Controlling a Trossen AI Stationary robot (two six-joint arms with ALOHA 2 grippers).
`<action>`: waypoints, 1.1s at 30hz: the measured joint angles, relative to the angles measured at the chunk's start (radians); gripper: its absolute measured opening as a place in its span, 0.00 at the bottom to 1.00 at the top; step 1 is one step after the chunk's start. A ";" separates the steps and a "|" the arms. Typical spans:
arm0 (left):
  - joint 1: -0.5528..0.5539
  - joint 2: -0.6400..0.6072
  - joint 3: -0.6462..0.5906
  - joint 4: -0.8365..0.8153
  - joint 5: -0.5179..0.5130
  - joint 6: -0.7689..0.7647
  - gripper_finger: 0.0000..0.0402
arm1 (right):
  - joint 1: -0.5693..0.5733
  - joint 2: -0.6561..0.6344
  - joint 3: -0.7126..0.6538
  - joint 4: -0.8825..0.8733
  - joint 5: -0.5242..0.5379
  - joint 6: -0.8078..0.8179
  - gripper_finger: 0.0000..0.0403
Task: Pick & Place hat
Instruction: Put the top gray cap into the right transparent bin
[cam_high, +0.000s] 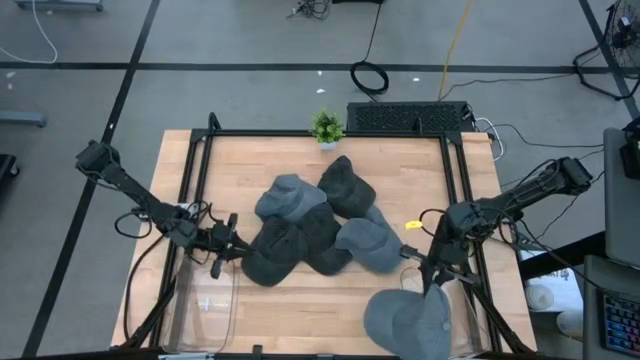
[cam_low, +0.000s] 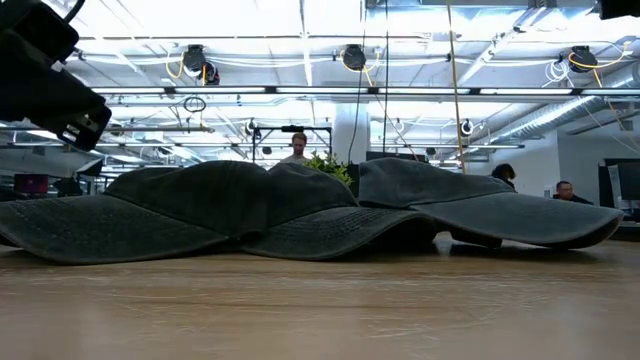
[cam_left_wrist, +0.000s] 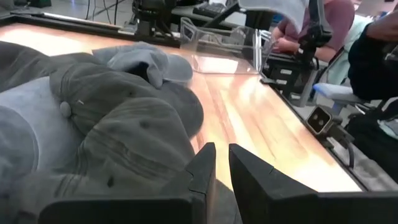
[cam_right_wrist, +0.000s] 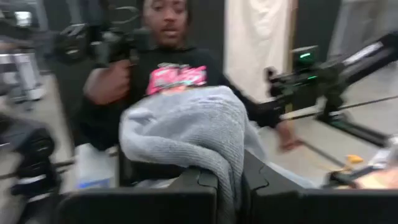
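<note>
Hats lie in a dark, overlapping pile (cam_high: 310, 225) on the wooden table (cam_high: 230, 170), and one paler grey hat (cam_high: 410, 320) hangs clamped between the right gripper (cam_high: 432, 275) fingers at the table's near edge, well apart from the heap. In the right wrist view its cloth (cam_right_wrist: 186, 134) drapes over and between the two fingers, which are pressed together on a fold of it, so the hold looks firm but narrow. Judging from this, the step in hand is carrying that hat off to wherever it must be set down; doing it well means keeping the fingers tight until the hat hangs over its place, moving without a jerk so the loose brim does not swing, and lowering before letting go.

The left gripper (cam_high: 222, 245) waits just beside the near side of the pile; its fingers (cam_left_wrist: 205, 171) stand almost together with a slim gap and nothing between them, the nearest dark hat (cam_left_wrist: 124, 149) lying just ahead of their tips. A clear plastic bin (cam_left_wrist: 224, 43) stands farther out beyond them.

As for writing: a person behind the table wears a dark top with a pink printed graphic (cam_right_wrist: 177, 78), but I cannot read it. No brand or label shows on any hat.
</note>
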 joint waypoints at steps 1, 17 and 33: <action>0.000 0.000 0.000 0.000 0.000 0.000 0.13 | 0.012 0.000 0.000 -0.004 -0.004 0.000 0.00; 0.014 0.022 0.000 0.399 -0.077 0.107 0.13 | 0.056 0.040 0.000 0.042 0.109 -0.084 0.00; 0.182 0.138 0.001 0.422 -0.278 -0.134 0.13 | 0.055 0.090 0.000 0.115 0.213 -0.063 0.00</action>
